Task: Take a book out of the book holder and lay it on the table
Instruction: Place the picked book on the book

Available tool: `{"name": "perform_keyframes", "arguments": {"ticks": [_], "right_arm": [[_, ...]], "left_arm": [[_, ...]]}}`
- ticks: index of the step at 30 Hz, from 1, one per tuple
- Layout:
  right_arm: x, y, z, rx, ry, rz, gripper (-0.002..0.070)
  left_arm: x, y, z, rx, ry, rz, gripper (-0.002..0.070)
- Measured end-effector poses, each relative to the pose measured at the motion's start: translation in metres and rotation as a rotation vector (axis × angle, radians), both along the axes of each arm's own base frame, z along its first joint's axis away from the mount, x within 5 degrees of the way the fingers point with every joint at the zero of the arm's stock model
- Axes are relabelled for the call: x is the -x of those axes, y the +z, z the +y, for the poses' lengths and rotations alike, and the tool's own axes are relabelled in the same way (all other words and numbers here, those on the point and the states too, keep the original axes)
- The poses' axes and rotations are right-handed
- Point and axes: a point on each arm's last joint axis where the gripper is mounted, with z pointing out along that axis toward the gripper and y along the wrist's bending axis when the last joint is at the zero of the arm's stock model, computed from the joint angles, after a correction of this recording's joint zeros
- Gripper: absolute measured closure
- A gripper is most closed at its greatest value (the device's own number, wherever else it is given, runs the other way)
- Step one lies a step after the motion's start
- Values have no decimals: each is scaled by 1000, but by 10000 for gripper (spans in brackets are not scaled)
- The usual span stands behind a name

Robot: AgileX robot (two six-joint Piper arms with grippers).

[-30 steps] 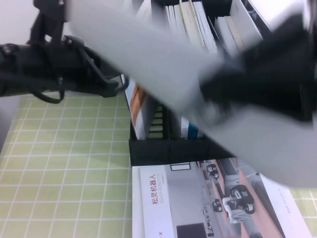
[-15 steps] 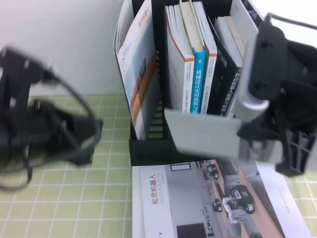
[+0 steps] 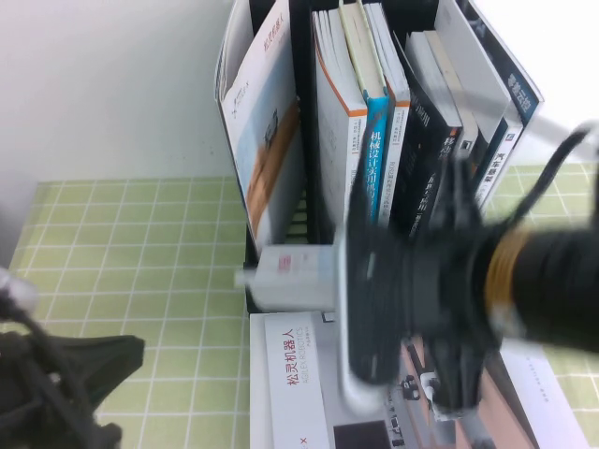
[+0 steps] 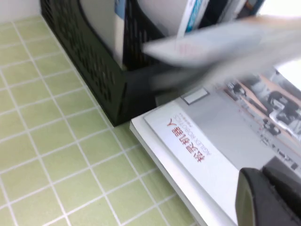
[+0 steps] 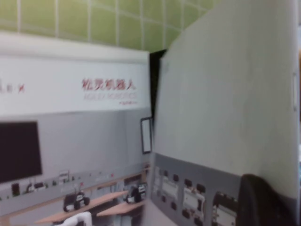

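Note:
The black book holder stands at the back of the table. The book with the tan-orange band stands upright in the holder's leftmost slot. My right gripper is well above the table in front of the holder, shut on a thin grey-backed book. It holds that book steeply tilted, well above a magazine. In the right wrist view the plain grey back fills the right half of the frame, with one dark finger pressed on it. My left gripper hangs well above the table, left of the magazine.
A thin magazine with a red title and robot photos lies flat in front of the holder, also in the left wrist view. Thick blue- and black-spined books fill the other slots. The green table top shows left of the holder.
My right arm has swung the grey-backed book down from high in front of the holder to well above the magazine. My left arm has dropped from the upper left to the lower left.

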Motion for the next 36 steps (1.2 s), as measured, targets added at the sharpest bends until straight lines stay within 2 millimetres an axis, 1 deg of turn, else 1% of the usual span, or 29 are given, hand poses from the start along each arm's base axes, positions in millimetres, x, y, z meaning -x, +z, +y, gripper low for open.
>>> {"name": "perform_keyframes", "arguments": {"ticks": [2,4,5,8,10,13,16,18,20,22,25,27,28,29,31,33,35,36], "right_arm": [[9,-23,3,42,27,-47,662],[16,-51,4,73,43,-70,662],[18,-60,4,75,53,-75,662],[24,-104,0,133,32,1,662],[25,-129,-3,187,3,51,662],[23,-145,1,181,-57,101,662],[23,-151,7,138,-52,121,657],[24,-152,11,103,-33,134,636],[25,-152,13,79,-23,146,591],[26,-152,14,65,-37,165,515],[27,-153,14,53,-54,187,370],[28,-149,13,34,-66,199,281],[29,-144,13,16,-80,205,238],[30,-136,14,-8,-91,209,210],[33,-117,14,-55,-112,233,169],[38,-96,15,-96,-104,274,154],[47,-73,16,-138,-91,367,146],[53,-59,16,-147,-54,415,145]], "left_arm": [[5,3,2,6,16,-16,678],[10,6,4,23,32,-27,678],[12,7,4,29,32,-27,678],[16,7,4,36,26,-14,678],[17,6,4,37,20,1,678],[18,5,3,35,12,10,678],[18,5,3,36,12,13,678],[18,5,3,37,12,16,678],[19,5,3,36,8,23,678],[20,4,3,34,0,32,678],[20,3,2,32,-7,42,678],[20,3,3,27,-8,42,678],[20,3,3,22,-8,41,678],[20,3,3,18,-8,40,678],[20,2,4,1,-6,34,678],[19,3,5,-7,3,21,678],[18,4,5,-2,18,7,678],[17,4,6,1,24,2,678]]}}
